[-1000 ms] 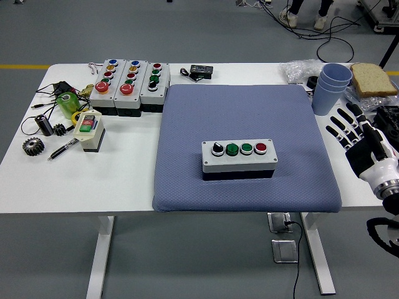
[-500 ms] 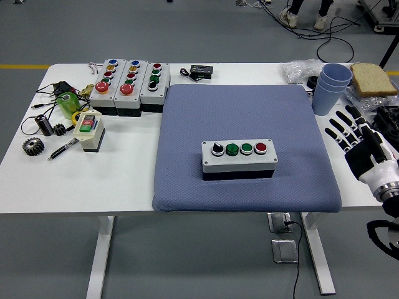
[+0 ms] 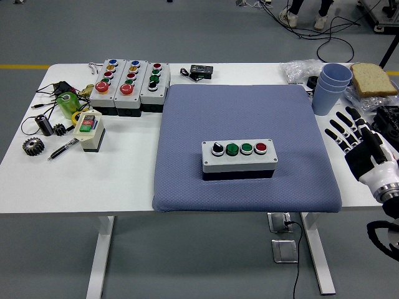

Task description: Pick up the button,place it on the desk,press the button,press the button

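Observation:
A grey button box (image 3: 239, 158) lies in the middle of the blue mat (image 3: 243, 112). Its top carries a black knob, two green buttons and one red button in a row. My right hand (image 3: 353, 132) hovers over the table's right edge, well to the right of the box and off the mat. Its fingers are spread and hold nothing. My left arm does not show.
Three more button boxes (image 3: 129, 85) stand at the back left, with a small cream switch box (image 3: 89, 130), gears, a pen and green tape nearby. Stacked blue cups (image 3: 329, 87), a bread slice (image 3: 372, 79) and plastic bags sit at the back right.
My right hand has stayed nearly still at the table's right edge. The button box has not moved.

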Controlling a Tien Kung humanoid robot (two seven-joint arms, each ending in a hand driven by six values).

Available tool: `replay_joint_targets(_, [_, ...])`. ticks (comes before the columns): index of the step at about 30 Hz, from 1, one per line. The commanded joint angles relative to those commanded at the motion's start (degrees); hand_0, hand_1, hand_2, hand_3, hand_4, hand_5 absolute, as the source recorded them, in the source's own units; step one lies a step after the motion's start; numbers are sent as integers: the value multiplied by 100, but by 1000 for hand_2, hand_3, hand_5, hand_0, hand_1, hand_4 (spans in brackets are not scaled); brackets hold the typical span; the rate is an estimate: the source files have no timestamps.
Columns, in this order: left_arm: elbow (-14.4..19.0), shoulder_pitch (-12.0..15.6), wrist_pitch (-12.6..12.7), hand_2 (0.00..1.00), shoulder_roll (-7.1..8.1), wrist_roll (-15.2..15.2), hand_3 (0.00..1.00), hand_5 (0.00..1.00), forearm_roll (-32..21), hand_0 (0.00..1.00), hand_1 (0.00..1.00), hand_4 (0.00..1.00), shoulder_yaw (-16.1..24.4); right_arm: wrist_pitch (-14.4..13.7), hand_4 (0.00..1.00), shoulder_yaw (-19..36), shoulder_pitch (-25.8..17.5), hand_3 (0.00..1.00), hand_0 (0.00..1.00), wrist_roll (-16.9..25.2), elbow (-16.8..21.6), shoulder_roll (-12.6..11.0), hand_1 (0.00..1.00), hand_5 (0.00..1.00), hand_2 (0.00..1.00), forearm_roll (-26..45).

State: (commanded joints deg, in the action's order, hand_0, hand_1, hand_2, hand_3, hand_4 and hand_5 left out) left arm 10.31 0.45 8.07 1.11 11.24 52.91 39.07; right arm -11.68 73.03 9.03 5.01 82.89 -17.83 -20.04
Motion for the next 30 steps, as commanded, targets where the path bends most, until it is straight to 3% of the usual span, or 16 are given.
replay_joint_targets(30, [0,-59,3,762,-8,-17,665,749,-128,651,721,409,-54,-41,784,74,27,648,702,18,-26,34,648,313,682,52])
